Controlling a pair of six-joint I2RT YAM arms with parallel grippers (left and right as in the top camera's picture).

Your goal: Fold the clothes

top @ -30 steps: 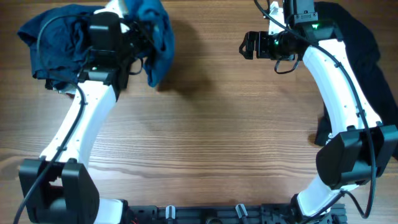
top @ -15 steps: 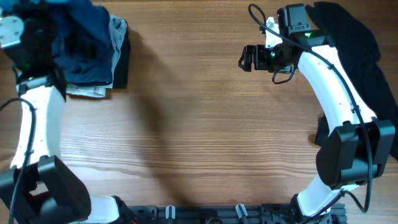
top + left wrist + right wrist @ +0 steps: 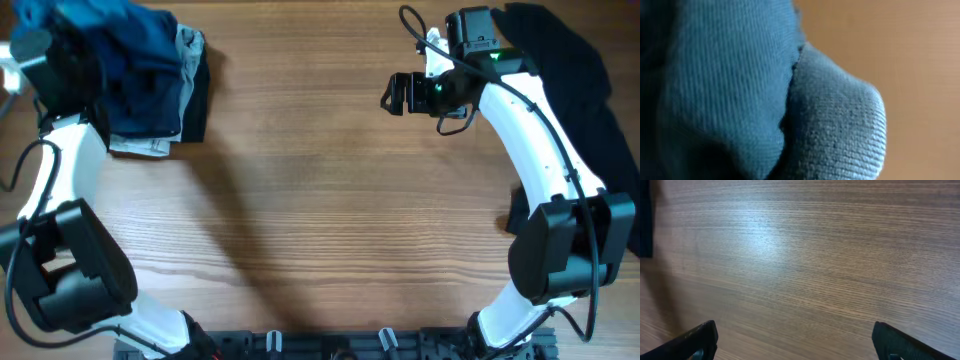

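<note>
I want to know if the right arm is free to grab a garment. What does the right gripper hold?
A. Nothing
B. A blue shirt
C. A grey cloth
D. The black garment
A: in the right wrist view the right gripper stands wide open with only bare wooden table under it, and the black garment lies apart at the table's edge.

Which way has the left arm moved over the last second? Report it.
Yes. The left arm swung left: it was just right of the clothes stack, now it sits left of it by the table edge.
</note>
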